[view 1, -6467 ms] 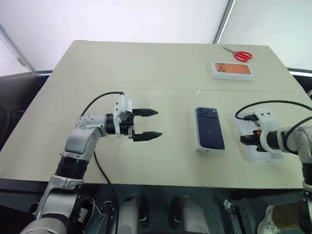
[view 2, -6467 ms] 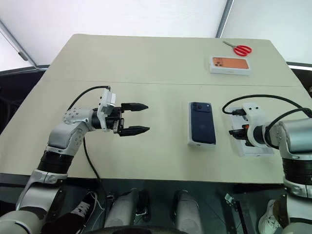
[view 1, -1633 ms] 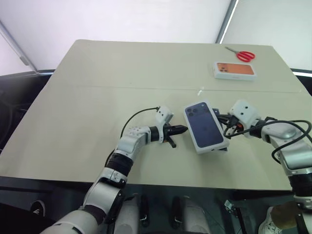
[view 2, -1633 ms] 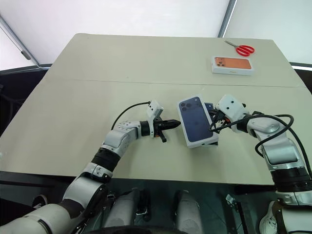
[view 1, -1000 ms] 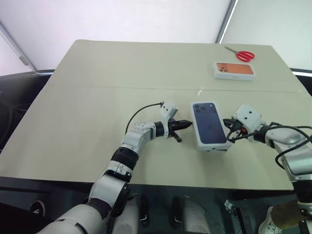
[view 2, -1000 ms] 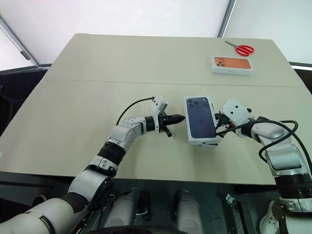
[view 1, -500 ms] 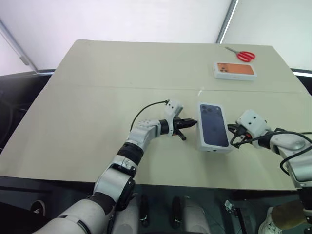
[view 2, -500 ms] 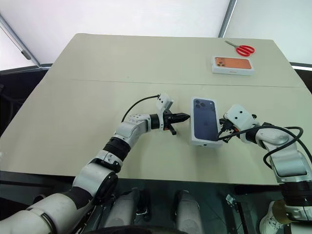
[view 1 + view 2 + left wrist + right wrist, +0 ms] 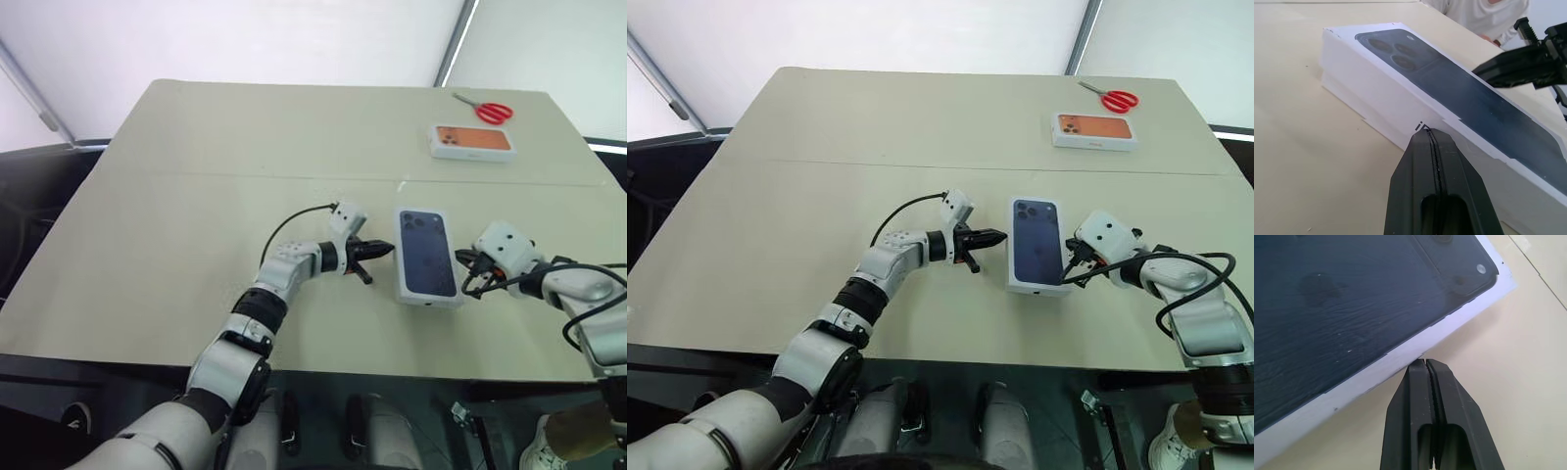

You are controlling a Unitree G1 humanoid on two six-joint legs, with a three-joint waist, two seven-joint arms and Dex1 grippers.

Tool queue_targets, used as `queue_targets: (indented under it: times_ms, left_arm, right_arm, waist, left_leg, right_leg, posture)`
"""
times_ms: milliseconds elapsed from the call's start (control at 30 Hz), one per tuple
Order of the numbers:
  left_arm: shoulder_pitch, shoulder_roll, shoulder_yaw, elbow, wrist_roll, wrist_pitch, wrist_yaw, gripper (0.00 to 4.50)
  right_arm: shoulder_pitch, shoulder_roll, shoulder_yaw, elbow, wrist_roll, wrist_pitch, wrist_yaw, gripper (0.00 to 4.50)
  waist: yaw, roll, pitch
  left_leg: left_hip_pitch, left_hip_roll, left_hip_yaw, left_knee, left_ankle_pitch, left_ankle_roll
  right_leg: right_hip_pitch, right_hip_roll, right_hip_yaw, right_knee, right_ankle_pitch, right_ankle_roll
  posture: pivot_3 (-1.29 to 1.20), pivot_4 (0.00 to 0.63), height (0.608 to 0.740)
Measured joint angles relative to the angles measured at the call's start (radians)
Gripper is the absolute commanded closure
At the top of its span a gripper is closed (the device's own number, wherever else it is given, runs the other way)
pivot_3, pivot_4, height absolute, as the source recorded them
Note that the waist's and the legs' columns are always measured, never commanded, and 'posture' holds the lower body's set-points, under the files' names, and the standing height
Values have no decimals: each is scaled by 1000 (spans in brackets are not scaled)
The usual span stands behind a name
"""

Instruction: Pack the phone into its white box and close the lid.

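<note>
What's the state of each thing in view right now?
lid: on the white box, lying flat on the table, print up.
white box: covered by the lid, its side showing below it.
left gripper: shut, tips at the lid's left side.
right gripper: shut, tips at the lid's right side.
orange-print box: closed, far side.
scissors: closed, beyond it.

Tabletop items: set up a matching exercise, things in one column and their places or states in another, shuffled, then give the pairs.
Things:
1. lid
2. scissors
3. orange-print box
4. left gripper

Places or states:
A. far right corner of the table
B. between the two grippers
C. jaws shut, tip at the lid's side
D. just nearer than the scissors

Pairs: 1-B, 2-A, 3-D, 4-C
</note>
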Motion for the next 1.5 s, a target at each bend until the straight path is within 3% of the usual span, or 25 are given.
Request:
queue_targets:
  times_ms: [267,367,733,867,1133,1400,1500]
  left_arm:
    - [-6,21,35,-29,-9,3,9,4500]
    - [-50,10,69,-14,-21,1,28,4500]
    - [-183,-107,105,237,12,-150,101,4500]
    - [-179,-98,37,286,86,-196,77,4500]
    - [-55,-33,-46,139,116,-190,-123,4500]
    - [56,28,-69,-35,89,-34,-231,4500]
    - [70,55,-47,-75,68,-4,-208,3650]
  right_arm:
    - [-48,-1,-2,58,-26,-38,-20,4456]
    - [-122,53,-38,81,26,-8,-40,4456]
    - [-169,123,44,75,22,12,-50,4456]
    - [-141,113,97,48,-15,20,-35,4456]
    - [-57,50,83,-62,20,69,59,4456]
    - [26,-25,37,-145,114,129,173,4456]
    - [-19,9,27,-112,167,194,176,3606]
  waist:
    - [2,0,0]
    - [-1,0,0]
    - [-1,0,0]
    - [0,0,-1]
    - [0,-1,-2]
    - [1,-2,-2]
    - [-2,-2,-2]
  left_leg:
    - [0,0,0,0,0,0]
    - [0,0,0,0,1,-1]
    - [0,0,0,0,0,0]
    - [1,0,0,0,0,0]
    - [4,0,-1,0,-1,1]
    - [4,0,-1,0,-2,3]
    - [3,0,-1,0,-3,4]
  right_leg:
    - [0,1,0,0,0,0]
    - [0,1,0,0,0,0]
    - [0,1,0,0,0,0]
    - [1,1,0,1,0,0]
    - [4,-1,0,0,0,0]
    - [4,-2,0,0,0,0]
    - [3,-2,0,0,0,0]
  posture:
    - [0,150,738]
    - [0,150,738]
    - [0,150,738]
    - [0,150,738]
    - [0,150,738]
    - [0,150,738]
    - [0,150,738]
